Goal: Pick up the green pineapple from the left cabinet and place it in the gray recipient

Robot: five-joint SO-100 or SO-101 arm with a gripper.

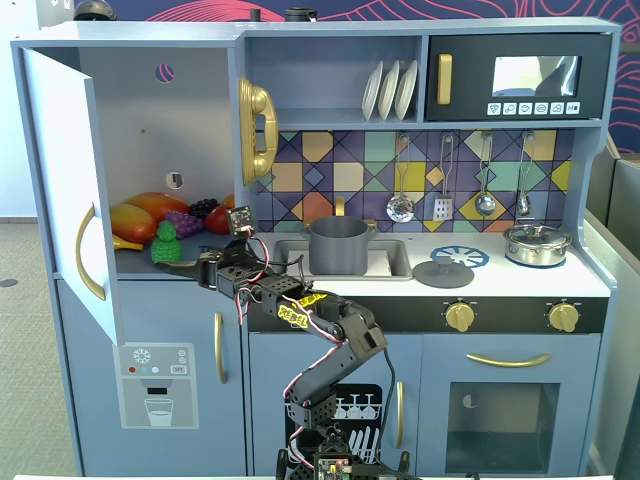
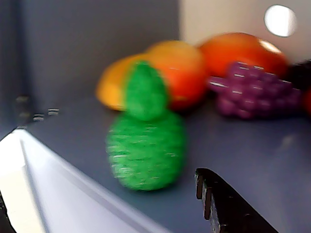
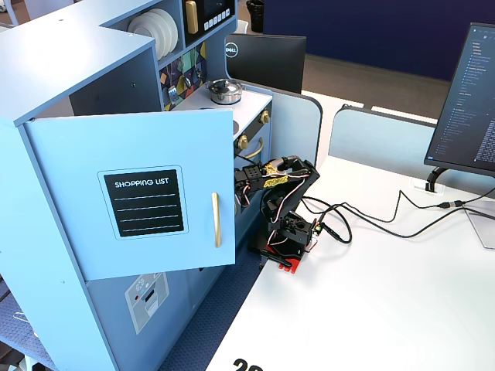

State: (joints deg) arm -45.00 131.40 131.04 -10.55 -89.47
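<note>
The green pineapple [image 1: 165,243] stands upright at the front of the shelf in the left cabinet [image 1: 150,120], whose door [image 1: 70,190] hangs open to the left. In the wrist view the pineapple [image 2: 146,141] is blurred, just ahead of my gripper [image 2: 99,187]. My gripper [image 1: 188,268] is open and empty at the shelf's front edge, just right of and below the pineapple. One black finger [image 2: 228,204] shows at the lower right. The gray recipient [image 1: 338,245] sits in the sink. In the side fixed view the open door [image 3: 131,193] hides the pineapple and the gripper.
An orange-red mango [image 1: 150,210] and purple grapes [image 1: 185,222] lie behind the pineapple; they also show in the wrist view, mango [image 2: 175,73] and grapes [image 2: 252,90]. A gold phone [image 1: 258,130] hangs by the cabinet's right wall. A steel lidded pot [image 1: 536,243] stands on the stove.
</note>
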